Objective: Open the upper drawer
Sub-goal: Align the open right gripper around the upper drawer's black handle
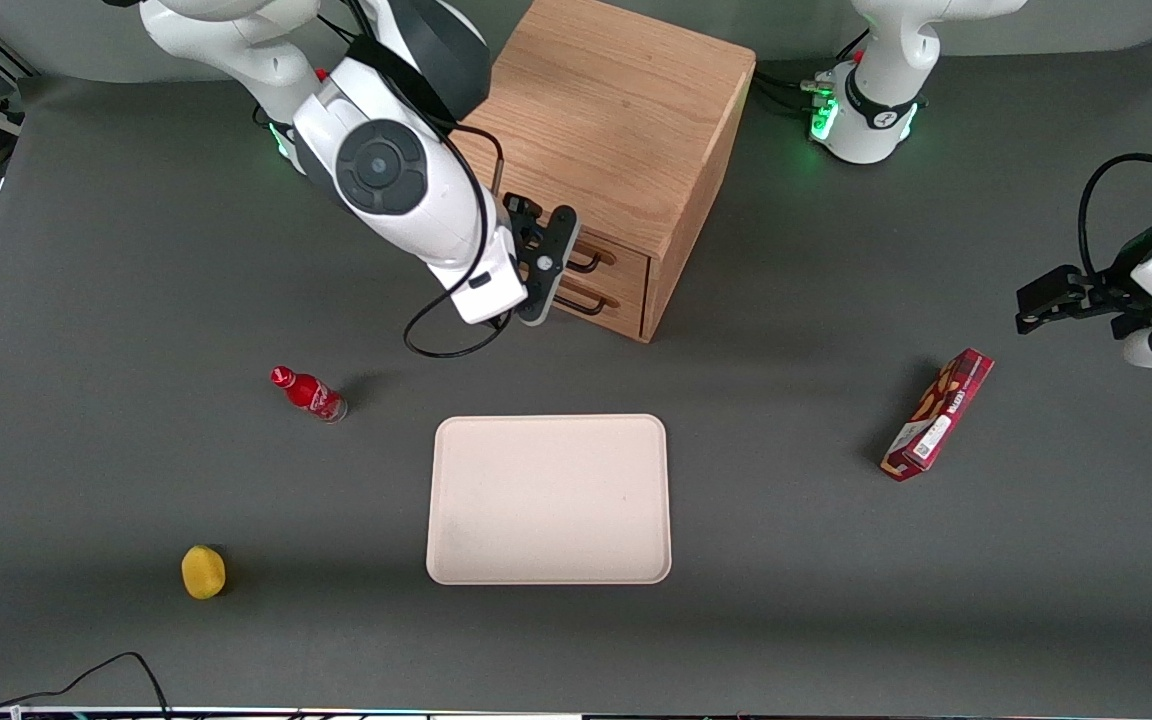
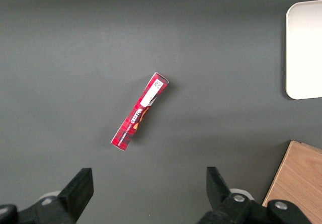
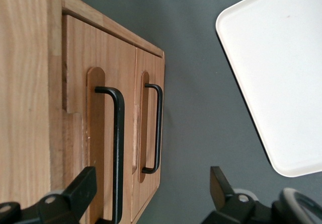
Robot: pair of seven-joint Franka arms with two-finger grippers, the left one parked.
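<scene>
Drawers: 2 in light oak cube cabinet (image 1: 626, 130); shallow upper drawer (image 3: 100, 133), black wire handle (image 3: 116, 148), shut.
Gripper (image 3: 151, 196): in front of the drawers, fingers (image 3: 83, 189) spread open, empty.
Desk (image 1: 836, 560): 1 cream tray (image 1: 549, 500), 1 red bottle (image 1: 309, 393).

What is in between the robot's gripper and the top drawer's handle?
Nothing. In the right wrist view the open gripper hangs in front of the upper drawer, one finger beside its black handle, with only air between them.
</scene>
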